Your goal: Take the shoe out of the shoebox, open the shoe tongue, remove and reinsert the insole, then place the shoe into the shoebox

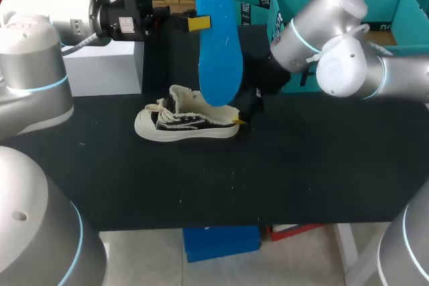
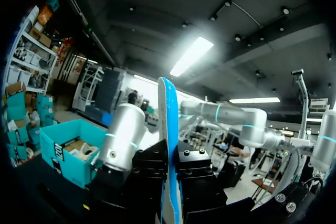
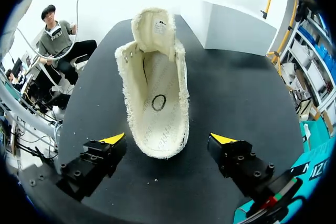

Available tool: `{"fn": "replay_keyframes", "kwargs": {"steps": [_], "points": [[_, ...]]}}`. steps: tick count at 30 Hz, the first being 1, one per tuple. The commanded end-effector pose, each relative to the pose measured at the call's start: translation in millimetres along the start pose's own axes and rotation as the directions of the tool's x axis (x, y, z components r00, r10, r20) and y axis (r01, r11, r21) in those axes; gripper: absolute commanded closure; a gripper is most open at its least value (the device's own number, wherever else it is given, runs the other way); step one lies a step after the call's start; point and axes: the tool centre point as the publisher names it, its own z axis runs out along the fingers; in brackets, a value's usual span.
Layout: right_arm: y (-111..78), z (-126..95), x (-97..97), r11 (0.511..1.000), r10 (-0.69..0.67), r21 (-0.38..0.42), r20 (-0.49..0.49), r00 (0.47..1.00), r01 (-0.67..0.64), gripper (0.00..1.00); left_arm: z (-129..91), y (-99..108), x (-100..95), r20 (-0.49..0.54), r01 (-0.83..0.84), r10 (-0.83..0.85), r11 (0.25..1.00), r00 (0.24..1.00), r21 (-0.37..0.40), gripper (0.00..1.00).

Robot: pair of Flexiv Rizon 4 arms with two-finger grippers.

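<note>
One black desk (image 1: pixel 301 165) carries everything, with a white block (image 1: pixel 100 72) at its far left corner and a teal shoebox (image 1: pixel 400 21) at its far right. One shoe (image 1: pixel 188 124) stands on its sole near the middle of the desk, outside the shoebox. Its tongue is folded forward and its white inside is bare. The shoe's heel lies between the spread fingers of the right end effector (image 3: pixel 168 140), which is released and touches neither side. One blue insole (image 1: pixel 220 38) stands upright above the shoe, clenched edge-on in the left end effector (image 2: pixel 171 169).
</note>
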Motion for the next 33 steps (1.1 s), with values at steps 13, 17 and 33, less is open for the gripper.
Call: {"fn": "replay_keyframes", "kwargs": {"steps": [13, 17, 33], "points": [[28.9, -13.2, 2.0, 0.917, -0.062, 0.395, 0.032, 0.998, 0.044, 0.0, 1.3, 1.2, 0.7, 0.004, -0.002, 0.002, 1.0, 1.0, 0.001, 1.0], [30.1, -12.3, 1.7, 0.916, -0.063, 0.4, 0.031, 0.998, 0.046, 0.0, 1.3, 1.2, 0.7, 0.004, -0.002, 0.002, 1.0, 1.0, 0.001, 1.0], [34.8, -3.1, 0.4, 0.918, -0.075, 0.391, 0.002, 0.997, 0.068, 0.0, 1.3, 1.2, 0.7, 0.004, -0.002, 0.002, 1.0, 1.0, 0.001, 1.0]]}}
